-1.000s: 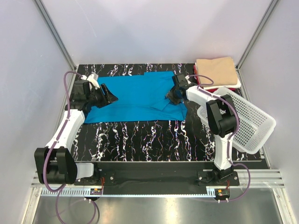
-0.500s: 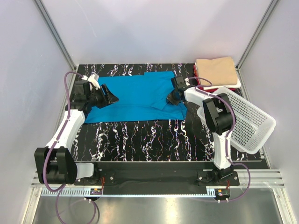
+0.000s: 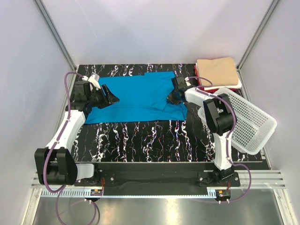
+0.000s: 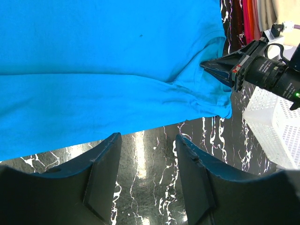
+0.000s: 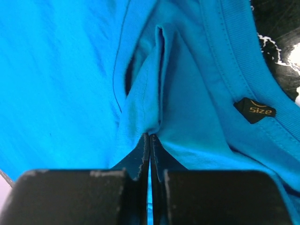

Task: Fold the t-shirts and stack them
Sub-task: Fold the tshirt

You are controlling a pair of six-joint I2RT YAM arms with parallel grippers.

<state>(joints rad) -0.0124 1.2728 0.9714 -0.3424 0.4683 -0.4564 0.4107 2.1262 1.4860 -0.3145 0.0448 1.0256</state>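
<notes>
Fingers [image 4: 104, 176] of the left gripper [image 3: 111, 97] stand moderately apart with nothing between them. Bare table [image 3: 140, 136] shows through the gap. The turquoise t-shirt [image 3: 136, 96] lies spread flat directly ahead of these tips, its near hem just beyond them.

At the shirt's opposite end, the right gripper [image 5: 150, 138] has its fingers pressed together on a raised fold of the same cloth, close to the collar. A black size label [image 5: 255, 110] sits to the right of the tips.

Past the right gripper, a folded tan t-shirt [image 3: 216, 69] tops a stack with red and white edges beneath. A white perforated basket [image 3: 248, 122] rests tilted beside the right arm, overhanging the table edge.

The table is black marble-pattern with white veins. White walls with aluminium corner posts enclose it.
</notes>
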